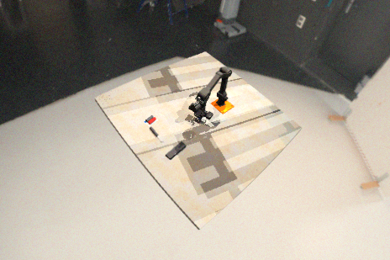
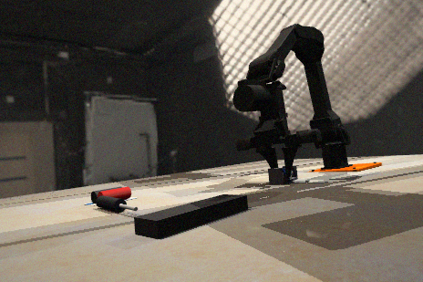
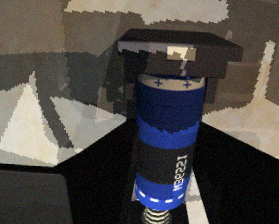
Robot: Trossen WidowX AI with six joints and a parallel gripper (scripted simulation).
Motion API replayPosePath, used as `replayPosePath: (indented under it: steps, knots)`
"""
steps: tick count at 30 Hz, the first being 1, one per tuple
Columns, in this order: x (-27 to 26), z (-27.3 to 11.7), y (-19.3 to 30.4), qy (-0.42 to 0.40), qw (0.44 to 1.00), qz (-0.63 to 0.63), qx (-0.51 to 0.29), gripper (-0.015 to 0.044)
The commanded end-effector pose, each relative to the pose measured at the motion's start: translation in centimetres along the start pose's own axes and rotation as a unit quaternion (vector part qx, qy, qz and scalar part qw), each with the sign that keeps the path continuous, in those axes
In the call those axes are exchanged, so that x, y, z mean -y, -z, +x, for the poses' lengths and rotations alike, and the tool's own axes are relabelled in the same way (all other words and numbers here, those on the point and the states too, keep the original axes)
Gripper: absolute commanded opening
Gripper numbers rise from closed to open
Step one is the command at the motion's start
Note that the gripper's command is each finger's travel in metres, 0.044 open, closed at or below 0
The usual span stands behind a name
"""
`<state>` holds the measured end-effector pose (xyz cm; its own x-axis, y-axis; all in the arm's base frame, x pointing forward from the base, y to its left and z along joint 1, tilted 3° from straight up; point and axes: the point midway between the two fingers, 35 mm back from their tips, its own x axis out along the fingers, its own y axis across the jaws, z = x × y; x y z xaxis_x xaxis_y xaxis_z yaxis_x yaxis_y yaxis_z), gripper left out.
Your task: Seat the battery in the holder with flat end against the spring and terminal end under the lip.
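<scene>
The blue battery (image 3: 167,115) lies lengthwise in the dark holder (image 3: 217,65) (image 2: 276,176) in the wrist view. Its plus-marked end is at the holder's lip, and the terminal nub is hidden there. Its flat end is at the coiled spring (image 3: 156,216), which shows at the bottom edge. Whether the battery lies fully flat or is slightly tilted I cannot tell. My gripper (image 3: 163,129) (image 2: 282,168) is shut on the battery, with a dark finger on each side of it, low at the holder. In the top view the arm hides most of the holder.
A long black block (image 1: 176,151) (image 2: 182,217) lies on the table away from the arm. Beyond it are a dark-handled screwdriver (image 1: 155,132) (image 2: 110,203) and a red cylinder (image 1: 151,120) (image 2: 115,193) beside a dark one. The arm's base stands on an orange plate (image 1: 227,108) (image 2: 366,166).
</scene>
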<state>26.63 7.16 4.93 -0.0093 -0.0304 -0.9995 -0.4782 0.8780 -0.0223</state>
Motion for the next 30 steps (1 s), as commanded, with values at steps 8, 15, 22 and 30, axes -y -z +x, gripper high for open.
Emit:
replayPosePath:
  steps: [8, 15, 22, 30]
  knots:
    - [0.0, 0.0, -0.1, 0.000, 1.000, 0.001, 0.000, 0.0082]
    - [0.0, -0.1, -0.1, 0.000, 1.000, 0.001, 0.000, 0.0184]
    - [0.0, -1.4, 0.0, -0.001, 1.000, 0.000, 0.000, 0.0184]
    - [0.0, -3.0, -0.1, 0.000, 1.000, -0.001, 0.000, 0.0289]
